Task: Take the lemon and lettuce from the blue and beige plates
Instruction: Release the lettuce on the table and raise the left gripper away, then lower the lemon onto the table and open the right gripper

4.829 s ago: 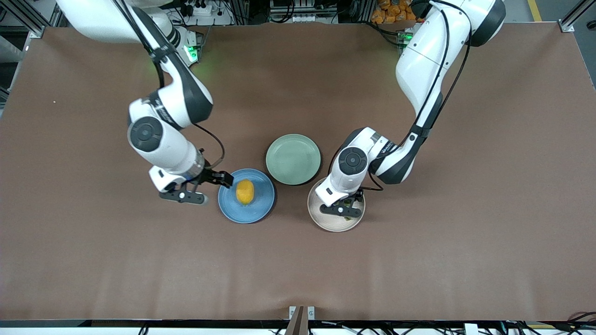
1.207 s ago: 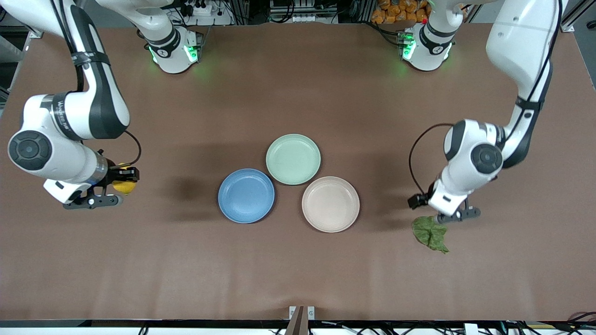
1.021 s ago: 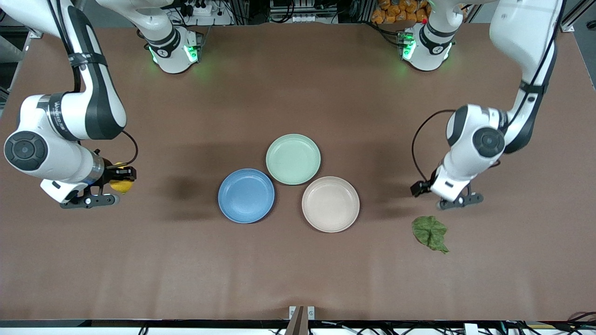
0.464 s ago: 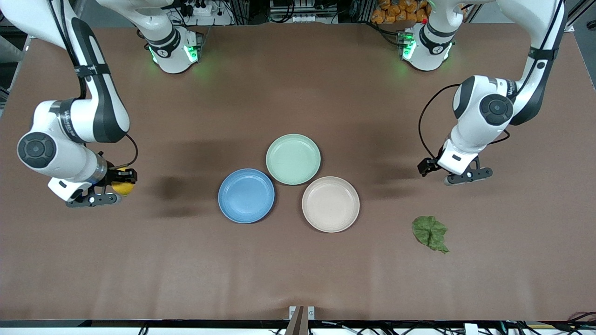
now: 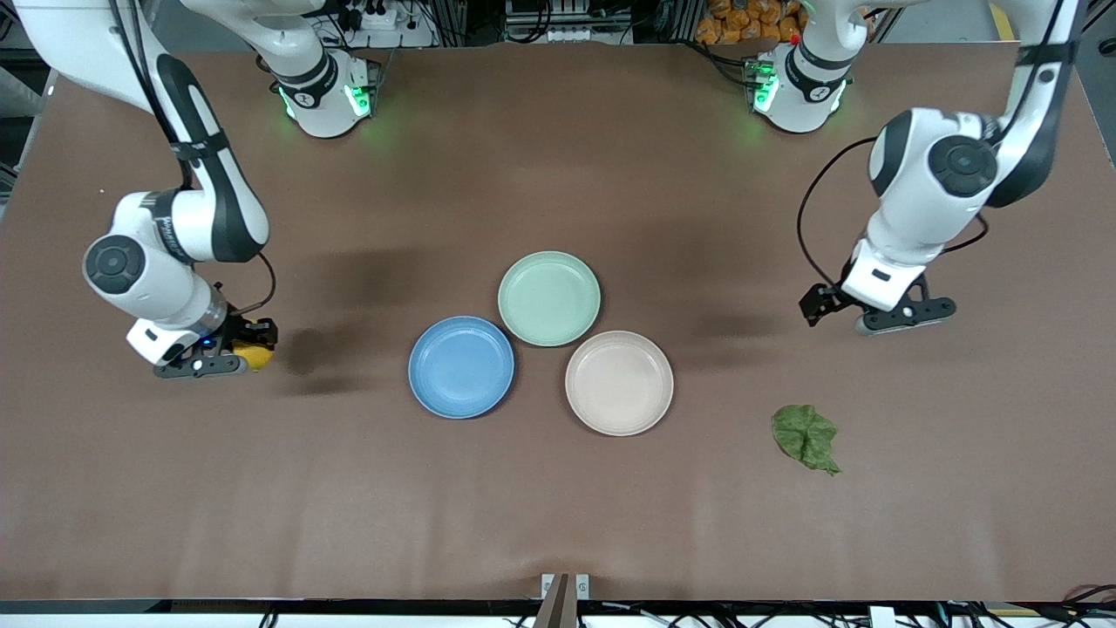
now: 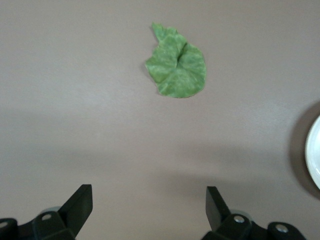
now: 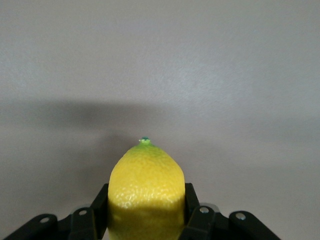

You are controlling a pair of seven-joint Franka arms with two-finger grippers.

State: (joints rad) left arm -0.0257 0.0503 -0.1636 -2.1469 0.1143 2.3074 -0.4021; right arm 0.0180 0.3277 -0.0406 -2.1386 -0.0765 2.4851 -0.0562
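Observation:
My right gripper point(image 5: 241, 347) is shut on the yellow lemon point(image 5: 255, 355), low over the bare table toward the right arm's end, well away from the blue plate point(image 5: 461, 367). In the right wrist view the lemon point(image 7: 146, 190) fills the space between the fingers point(image 7: 192, 210). The green lettuce leaf point(image 5: 807, 438) lies flat on the table toward the left arm's end, apart from the beige plate point(image 5: 619, 383). My left gripper point(image 5: 872, 311) hangs open and empty above the table. The left wrist view shows the lettuce point(image 6: 177, 63) ahead of the open fingers point(image 6: 80, 205).
A pale green plate point(image 5: 549, 297) sits beside the blue and beige plates, farther from the front camera. All three plates hold nothing. The beige plate's rim point(image 6: 312, 155) shows at the edge of the left wrist view.
The left gripper has risen and drawn away from the lettuce lying on the table. The right gripper, still holding the lemon, has shifted a little toward the plates and lowered.

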